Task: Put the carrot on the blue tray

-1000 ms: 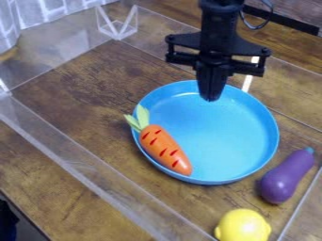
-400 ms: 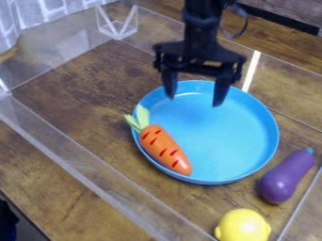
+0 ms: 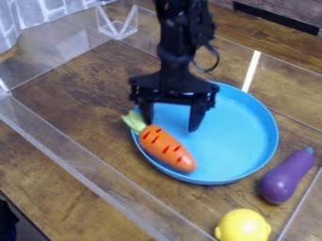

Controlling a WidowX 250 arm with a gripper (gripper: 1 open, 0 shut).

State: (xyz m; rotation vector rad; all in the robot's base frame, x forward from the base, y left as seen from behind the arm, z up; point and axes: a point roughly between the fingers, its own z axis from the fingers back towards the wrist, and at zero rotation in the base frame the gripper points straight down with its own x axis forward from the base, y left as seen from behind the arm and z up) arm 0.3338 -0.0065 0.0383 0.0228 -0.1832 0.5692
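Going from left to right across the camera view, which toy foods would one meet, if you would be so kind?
Carrot → lemon → eggplant.

Orange carrot (image 3: 167, 149) lies (leafy top leftward) on blue tray (image 3: 246, 132)

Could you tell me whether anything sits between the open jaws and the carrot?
Nothing visible does. The gripper hangs with its jaws spread just above the carrot, which lies on the left part of the blue tray. The eggplant and lemon lie off to the right.
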